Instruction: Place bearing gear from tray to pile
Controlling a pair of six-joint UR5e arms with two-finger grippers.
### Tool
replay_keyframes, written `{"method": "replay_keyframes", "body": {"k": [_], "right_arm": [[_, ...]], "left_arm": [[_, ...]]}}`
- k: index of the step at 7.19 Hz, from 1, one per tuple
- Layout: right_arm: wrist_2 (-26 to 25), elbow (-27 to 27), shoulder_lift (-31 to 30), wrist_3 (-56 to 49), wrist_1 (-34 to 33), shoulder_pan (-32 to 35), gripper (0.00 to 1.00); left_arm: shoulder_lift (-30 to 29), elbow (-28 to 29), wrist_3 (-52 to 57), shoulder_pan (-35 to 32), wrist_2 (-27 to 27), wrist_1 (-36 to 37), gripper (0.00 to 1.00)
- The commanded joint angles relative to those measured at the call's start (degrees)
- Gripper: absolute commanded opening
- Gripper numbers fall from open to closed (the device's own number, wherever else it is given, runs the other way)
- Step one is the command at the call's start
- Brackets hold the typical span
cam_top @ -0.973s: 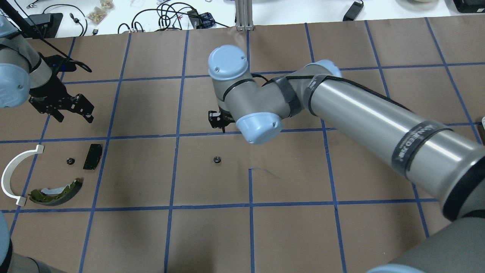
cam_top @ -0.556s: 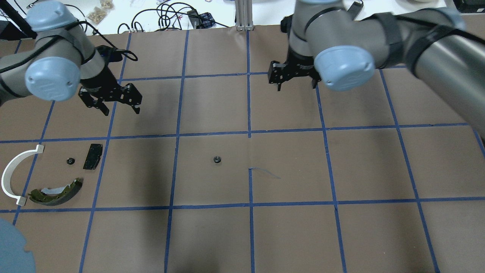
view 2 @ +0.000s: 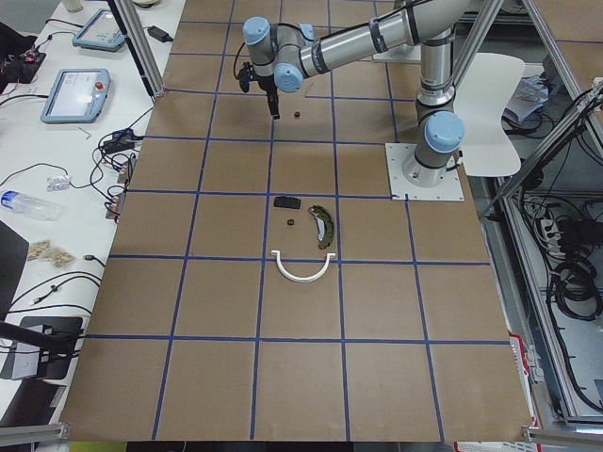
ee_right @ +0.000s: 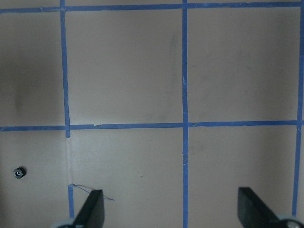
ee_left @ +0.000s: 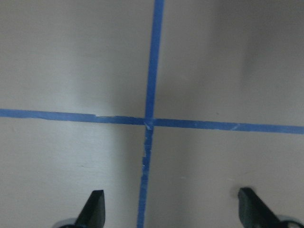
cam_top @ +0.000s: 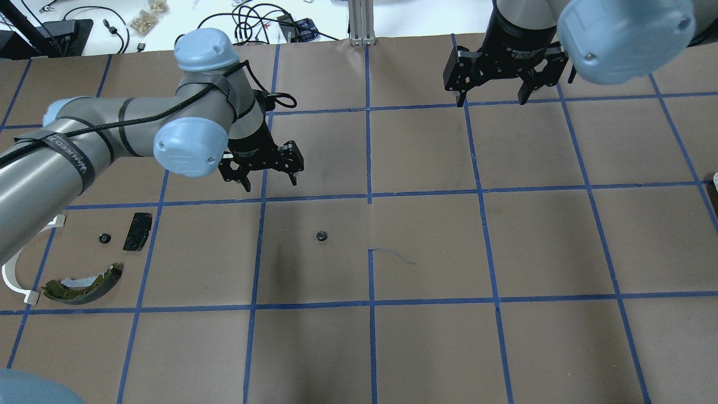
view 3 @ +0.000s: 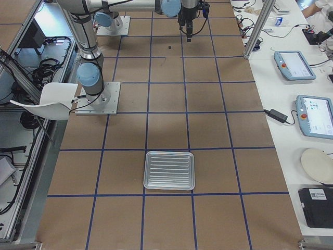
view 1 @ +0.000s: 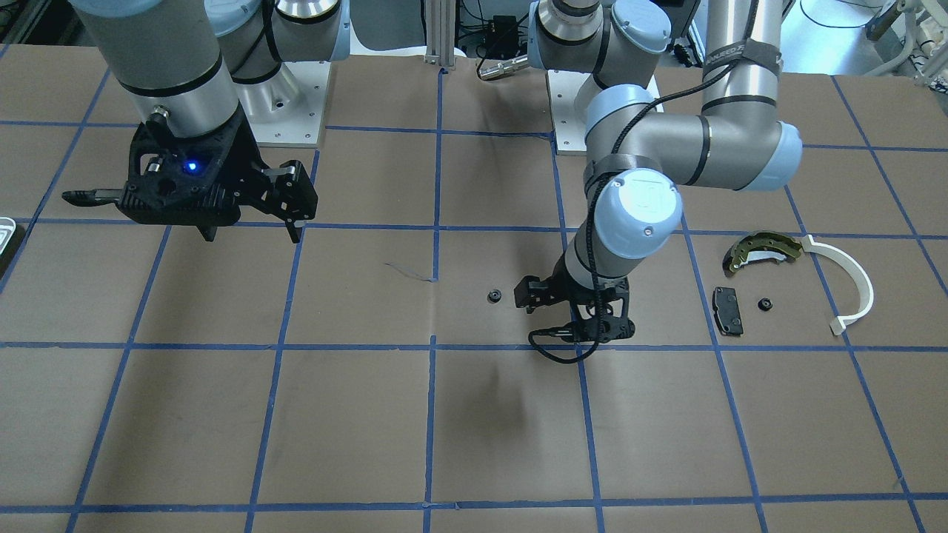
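The bearing gear [cam_top: 321,236], a small black toothed ring, lies alone on the brown table mid-way; it also shows in the front view [view 1: 494,297] and the right wrist view [ee_right: 19,173]. My left gripper [cam_top: 270,185] is open and empty, hovering a little beyond and left of the gear, over a tape crossing [ee_left: 149,121]. My right gripper [cam_top: 492,102] is open and empty, high at the far right. The pile at the left holds an olive brake shoe [cam_top: 84,283], a white arc [cam_top: 11,275], a black pad [cam_top: 137,231] and a second small gear [cam_top: 103,238]. The ridged tray [view 3: 169,153] looks empty.
Blue tape lines [cam_top: 370,193] grid the table. Cables and small items [cam_top: 252,22] lie on the white bench beyond the far edge. A metal post [cam_top: 359,22] stands at the far middle. The left forearm [cam_top: 84,151] hangs above the pile's side.
The left arm has swung from the far left toward the middle, near the gear. The right arm has drawn back from the middle to the far right. The gear has not moved.
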Motion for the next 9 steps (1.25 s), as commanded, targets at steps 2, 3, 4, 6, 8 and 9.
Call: {"method": "replay_keyframes", "body": {"k": [2, 3, 4, 6, 8, 9], "right_arm": [[-1.34, -3.57, 0.13, -4.13, 7.4, 0.13, 1.0], [-1.6, -1.3, -0.4, -4.94, 7.4, -0.39, 1.0], [-1.43, -0.84, -1.62, -5.47, 6.79, -0.49, 1.0], [-0.99, -0.75, -1.72, -6.27, 7.4, -0.58, 1.0], [-1.08, -0.75, -1.55, -6.18, 7.31, -0.58, 1.0], [-1.08, -0.83, -1.54, -6.18, 6.79, -0.58, 1.0]], "left_arm": [[-2.07, -7.48, -4.95, -4.13, -0.52, 10.79, 1.0], [-2.34, -9.15, -5.48, -4.31, -2.18, 12.31, 1.0], [-2.69, -9.43, -5.92, -4.83, -2.54, 13.28, 1.0], [-3.04, -9.52, -6.19, -5.19, -2.72, 13.29, 0.97], [-3.39, -9.7, -6.28, -5.19, -4.03, 13.2, 0.88], [-3.74, -9.7, -6.28, -5.19, -4.04, 13.2, 0.81]]}}
